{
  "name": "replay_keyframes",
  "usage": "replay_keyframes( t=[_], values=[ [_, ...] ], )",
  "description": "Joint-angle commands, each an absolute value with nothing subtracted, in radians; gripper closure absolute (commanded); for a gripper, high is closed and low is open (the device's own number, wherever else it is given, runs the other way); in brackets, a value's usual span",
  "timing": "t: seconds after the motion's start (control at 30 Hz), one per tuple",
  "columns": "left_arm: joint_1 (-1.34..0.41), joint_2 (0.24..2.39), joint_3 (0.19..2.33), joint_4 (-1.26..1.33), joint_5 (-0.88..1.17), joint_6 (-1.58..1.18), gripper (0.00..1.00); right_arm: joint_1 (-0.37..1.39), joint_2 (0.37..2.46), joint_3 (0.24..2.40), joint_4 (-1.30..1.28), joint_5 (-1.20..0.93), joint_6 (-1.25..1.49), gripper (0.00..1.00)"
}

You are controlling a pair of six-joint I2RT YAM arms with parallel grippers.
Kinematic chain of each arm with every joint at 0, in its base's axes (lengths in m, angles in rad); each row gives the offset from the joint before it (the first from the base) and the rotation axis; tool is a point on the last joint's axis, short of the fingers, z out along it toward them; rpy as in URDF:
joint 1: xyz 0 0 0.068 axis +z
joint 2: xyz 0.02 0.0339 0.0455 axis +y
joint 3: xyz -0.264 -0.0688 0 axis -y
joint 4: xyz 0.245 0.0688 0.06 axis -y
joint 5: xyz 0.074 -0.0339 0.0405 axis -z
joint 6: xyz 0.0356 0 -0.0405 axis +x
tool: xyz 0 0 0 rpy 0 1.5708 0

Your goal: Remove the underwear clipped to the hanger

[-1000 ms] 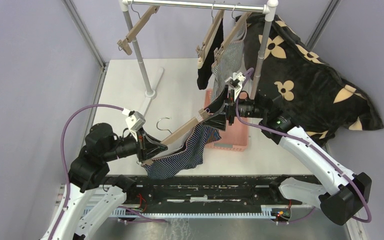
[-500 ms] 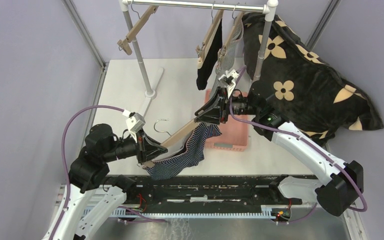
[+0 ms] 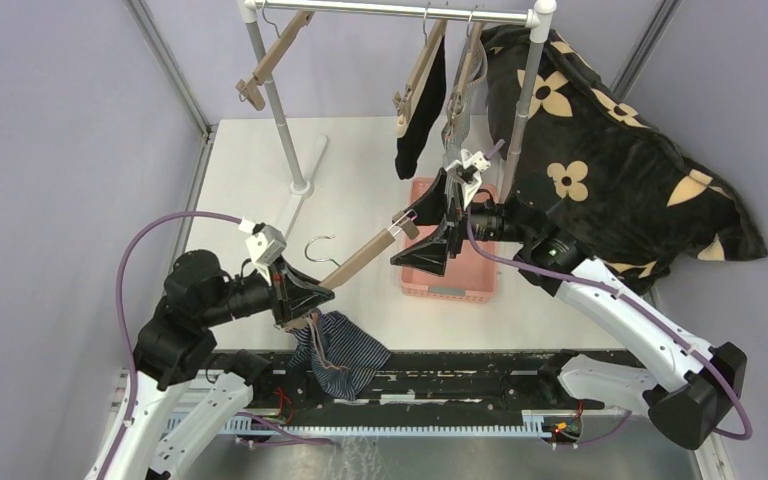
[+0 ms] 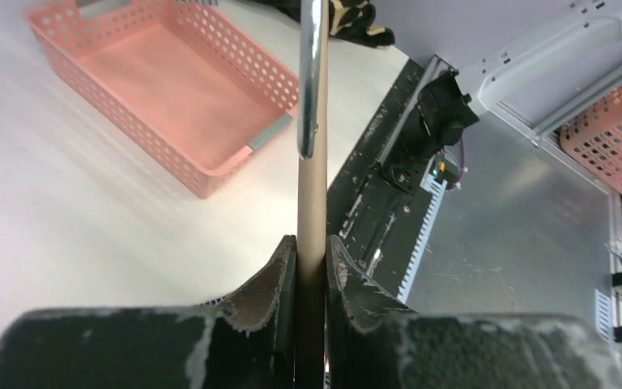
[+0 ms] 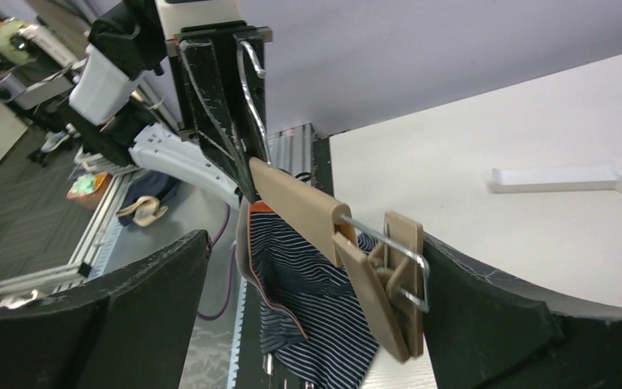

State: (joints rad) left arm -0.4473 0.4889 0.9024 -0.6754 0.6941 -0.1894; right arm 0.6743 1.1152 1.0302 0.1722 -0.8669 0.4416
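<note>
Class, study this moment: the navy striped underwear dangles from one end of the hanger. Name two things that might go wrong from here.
1. The navy striped underwear hangs well short of the pink basket; if it drops now, it would likely miss it.
2. The right tool stands open around the hanger's empty clip; closing there would likely catch the clip, not cloth, and could twist the hanger in the shut left tool.

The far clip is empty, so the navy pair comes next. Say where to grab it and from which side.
I'd take the navy pair at its bunched top, just under the near end of the hanger, coming from the right: it dangles from that end alone, and the left gripper blocks the left.
</note>
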Motion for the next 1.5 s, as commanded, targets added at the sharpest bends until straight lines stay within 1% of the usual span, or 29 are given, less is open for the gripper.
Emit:
replay_keyframes(
  t=[0.0,0.17,0.4,0.8,0.93,1.0,1.03,1.1,1.13,1.3,1.47],
  values=[
    [-0.447,0.461,0.957,-0.52,0.625,-0.181,0.97,0.676,1.052,1.01,0.153,-0.719,0.399,0.0],
    [-0.447,0.454,0.929,-0.361,0.626,-0.226,0.97,0.678,1.058,0.943,0.323,-0.662,0.473,0.0],
    [-0.447,0.515,0.857,-0.06,0.735,-0.355,0.97,0.721,1.142,0.893,0.649,-0.628,0.597,0.01],
    [-0.447,0.598,0.74,0.286,0.786,-0.511,0.97,0.82,1.203,0.951,0.837,-0.639,0.586,0.05],
    [-0.447,0.601,0.695,0.398,0.792,-0.599,0.97,0.836,1.222,0.975,0.838,-0.621,0.564,0.11],
    [-0.448,0.597,0.673,0.434,0.787,-0.623,0.97,0.839,1.234,0.99,0.835,-0.615,0.558,0.17],
    [-0.448,0.598,0.668,0.446,0.783,-0.631,0.97,0.84,1.241,1.001,0.83,-0.616,0.556,0.21],
    [-0.448,0.596,0.654,0.467,0.78,-0.645,0.97,0.842,1.252,1.021,0.819,-0.62,0.552,0.41],
    [-0.448,0.595,0.649,0.474,0.78,-0.651,0.97,0.842,1.255,1.029,0.813,-0.62,0.551,0.47],
    [-0.448,0.587,0.63,0.489,0.769,-0.665,0.97,0.845,1.251,1.05,0.803,-0.609,0.537,0.54],
    [-0.448,0.582,0.627,0.489,0.772,-0.667,0.97,0.845,1.239,1.055,0.784,-0.591,0.516,0.55]
  ],
)
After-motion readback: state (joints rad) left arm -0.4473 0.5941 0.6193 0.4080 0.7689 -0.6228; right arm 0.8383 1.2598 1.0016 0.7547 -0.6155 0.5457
